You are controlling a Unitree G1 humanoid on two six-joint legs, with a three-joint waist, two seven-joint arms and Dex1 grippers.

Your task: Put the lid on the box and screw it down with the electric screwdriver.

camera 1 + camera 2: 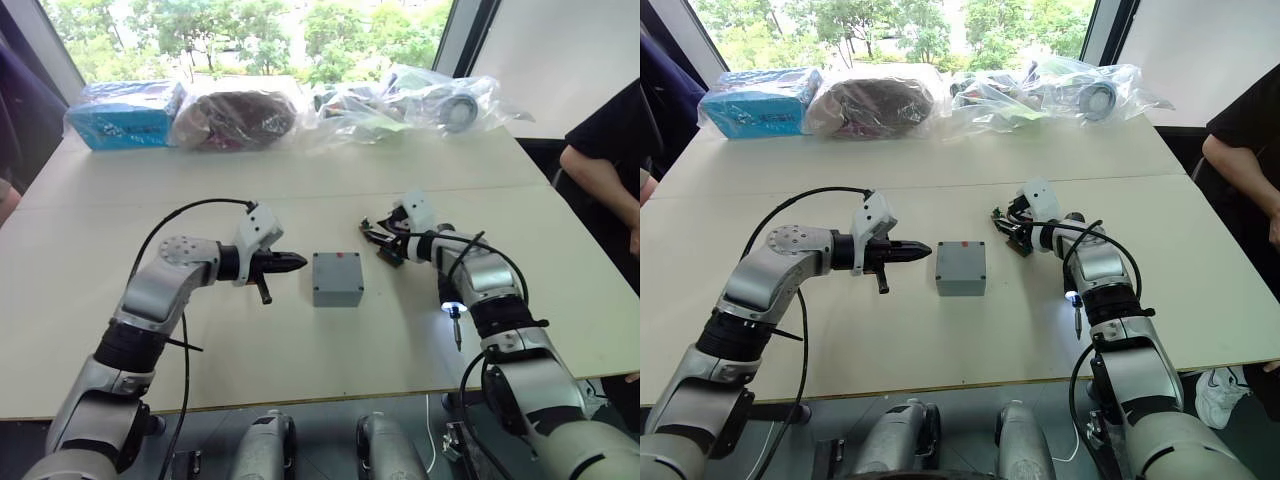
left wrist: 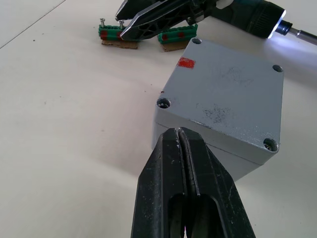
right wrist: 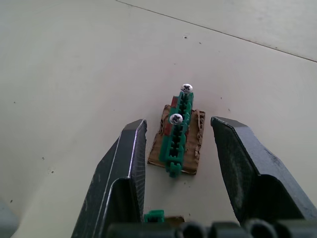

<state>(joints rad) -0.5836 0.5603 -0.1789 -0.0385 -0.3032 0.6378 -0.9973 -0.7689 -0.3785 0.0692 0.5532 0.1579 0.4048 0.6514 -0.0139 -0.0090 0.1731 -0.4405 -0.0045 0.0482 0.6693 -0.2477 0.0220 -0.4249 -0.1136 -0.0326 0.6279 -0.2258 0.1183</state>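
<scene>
Both arms reach inward toward the box (image 1: 337,279).

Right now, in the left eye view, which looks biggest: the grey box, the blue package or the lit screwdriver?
1. Blue package, though it lies farther away.
2. Box, lid on.
3. Electric screwdriver, largely hidden behind the right arm, so its rank is unsure.
</scene>
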